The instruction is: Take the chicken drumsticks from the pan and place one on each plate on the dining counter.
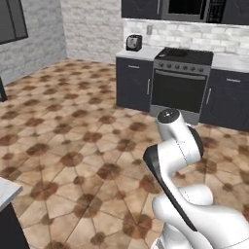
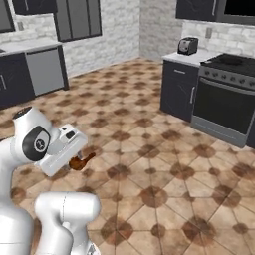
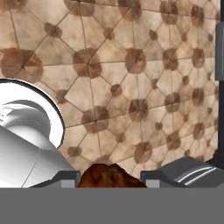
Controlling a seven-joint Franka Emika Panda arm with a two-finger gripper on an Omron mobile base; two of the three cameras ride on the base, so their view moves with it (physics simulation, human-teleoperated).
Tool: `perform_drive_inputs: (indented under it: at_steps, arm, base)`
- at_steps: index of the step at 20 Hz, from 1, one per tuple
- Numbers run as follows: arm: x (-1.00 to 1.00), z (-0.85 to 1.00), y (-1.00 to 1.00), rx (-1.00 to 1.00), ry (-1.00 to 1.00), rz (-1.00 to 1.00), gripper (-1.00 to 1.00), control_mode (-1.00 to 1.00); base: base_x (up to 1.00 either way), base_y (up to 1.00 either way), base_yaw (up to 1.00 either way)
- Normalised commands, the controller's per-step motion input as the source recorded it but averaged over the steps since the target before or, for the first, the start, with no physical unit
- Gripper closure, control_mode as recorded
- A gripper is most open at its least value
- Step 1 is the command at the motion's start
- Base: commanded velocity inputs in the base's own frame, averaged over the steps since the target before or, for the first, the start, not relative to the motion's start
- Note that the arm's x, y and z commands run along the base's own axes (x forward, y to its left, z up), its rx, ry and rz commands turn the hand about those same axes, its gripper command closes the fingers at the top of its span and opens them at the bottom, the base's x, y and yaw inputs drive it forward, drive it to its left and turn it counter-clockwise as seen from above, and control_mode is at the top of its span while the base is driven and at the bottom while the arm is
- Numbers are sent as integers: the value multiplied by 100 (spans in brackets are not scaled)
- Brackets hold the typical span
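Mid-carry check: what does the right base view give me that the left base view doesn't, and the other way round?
Right base view: the pincer shut on a chicken drumstick, held above the floor beside the arm, plus a grey panel in the dark cabinets at the far left wall. Left base view: the corner of a white counter at the lower left edge. Both share the stove, the toaster on the worktop beside it, and the brown tiled floor.

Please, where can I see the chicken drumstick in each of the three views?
Left base view: I cannot find it; the arm stands in front.
Right base view: chicken drumstick, left of centre, at the claw.
Hand view: bottom centre, between the fingers.
Shared landmark: brown tiled floor.
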Motion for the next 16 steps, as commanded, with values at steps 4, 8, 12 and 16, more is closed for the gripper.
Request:
perform_drive_inputs:
  at_steps: [4, 8, 12, 16]
  arm:
    - [0, 0, 0, 0, 0, 0, 100, 100]
    - [0, 0, 0, 0, 0, 0, 100, 100]
    - [0, 0, 0, 0, 0, 0, 100, 100]
    - [0, 0, 0, 0, 0, 0, 100, 100]
  base:
    - [-100, 25, 11]
    - [-91, 84, 11]
    - [-69, 100, 11]
    - [-64, 100, 11]
